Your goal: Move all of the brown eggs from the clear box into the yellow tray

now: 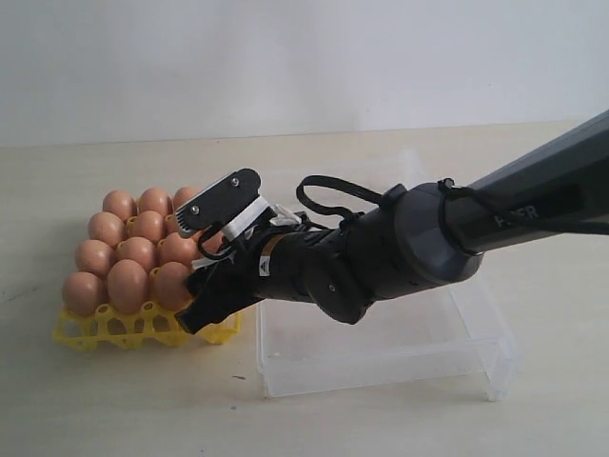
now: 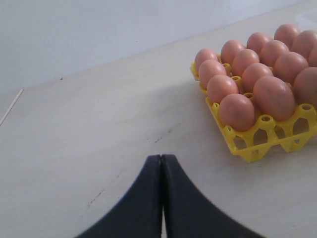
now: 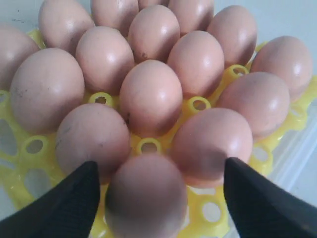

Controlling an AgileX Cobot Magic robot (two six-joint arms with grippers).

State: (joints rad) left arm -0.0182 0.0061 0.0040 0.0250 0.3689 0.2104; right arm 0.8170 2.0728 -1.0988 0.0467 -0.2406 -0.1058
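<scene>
**Status.** The right claw (image 3: 159, 167) is open. Its two black fingers (image 3: 74, 198) stand wide apart on either side of one egg (image 3: 146, 198), and a clear gap shows on at least one side. The left claw (image 2: 161, 161) is clenched on nothing, its tips meeting over bare bench (image 1: 95, 400) to the left of the tray.

**Location of parts.** The yellow tray (image 1: 86, 333) sits on the left of the bench, and brown eggs (image 1: 124, 281) fill every cup that can be seen. The clear box (image 1: 381, 367) lies just beside it on the right. No egg shows in the visible part of the box, though the right arm (image 1: 400, 248) hides some of the floor.

**Governing relation.** The egg between the fingers sits in the near right corner cup of the tray. It stands on end with its long axis upright, directly in line with the claw and nearer one finger than the other. The right arm reaches in from the right, across the box. It is the arm on this egg, and the left claw is well apart from it.

**Assessment.** The egg appears seated, so this is judged to be the grasp step of what is probably the first transfer.

**Next move.** Close the claw on the egg between the fingers. A sideways drift risks nudging the corner egg or its neighbours.
</scene>
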